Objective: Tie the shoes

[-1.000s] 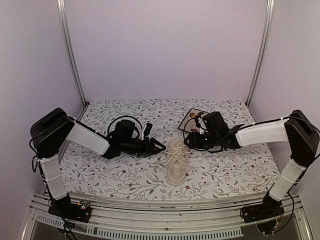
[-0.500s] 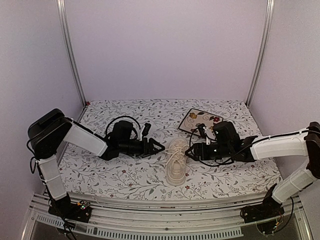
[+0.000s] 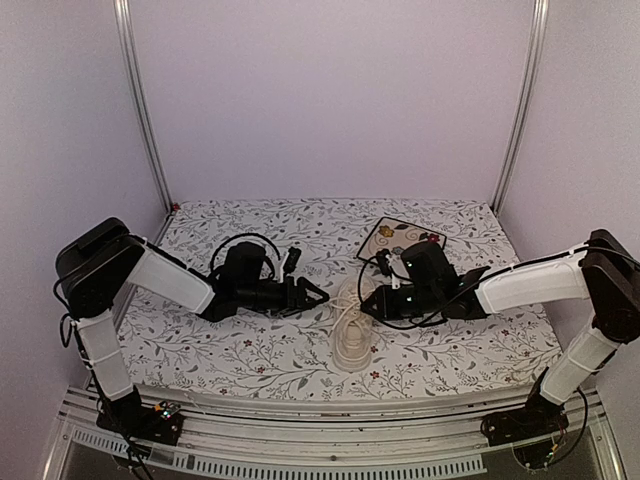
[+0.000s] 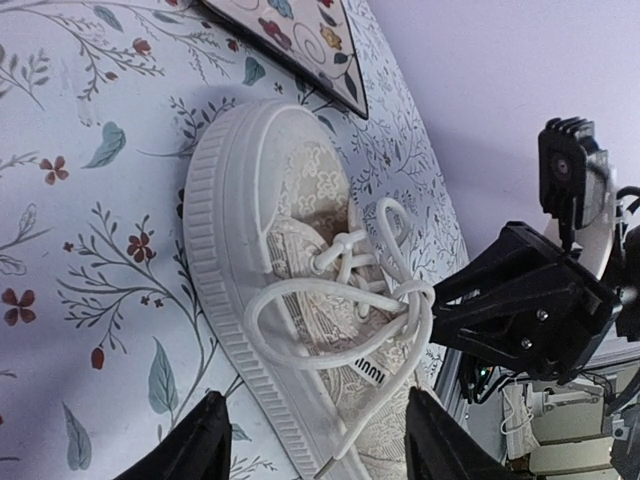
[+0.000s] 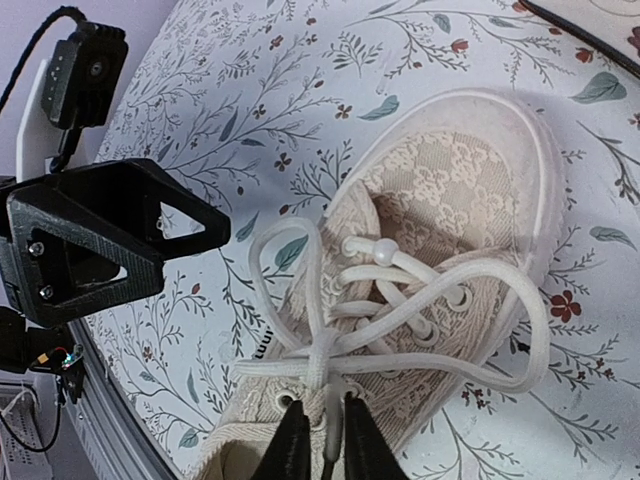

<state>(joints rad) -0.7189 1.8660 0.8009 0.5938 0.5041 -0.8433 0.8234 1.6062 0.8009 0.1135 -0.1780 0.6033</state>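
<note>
The cream-white shoe stands on the floral table cover, toe pointing away from the arm bases. Its white laces form a bow with two loops over the tongue. In the right wrist view my right gripper is shut on a lace strand just below the knot. My left gripper is open, a black finger on each side of the shoe's sole edge and a trailing lace end, touching neither. From above, the left gripper is just left of the shoe and the right gripper is over its laces.
A square floral tile lies behind the shoe on the right, and its corner shows in the left wrist view. Metal posts and pale walls enclose the table. A rail runs along the near edge.
My right gripper has come left onto the shoe's laces and has gone from open to shut on a strand below the knot. The left arm has hardly moved.
</note>
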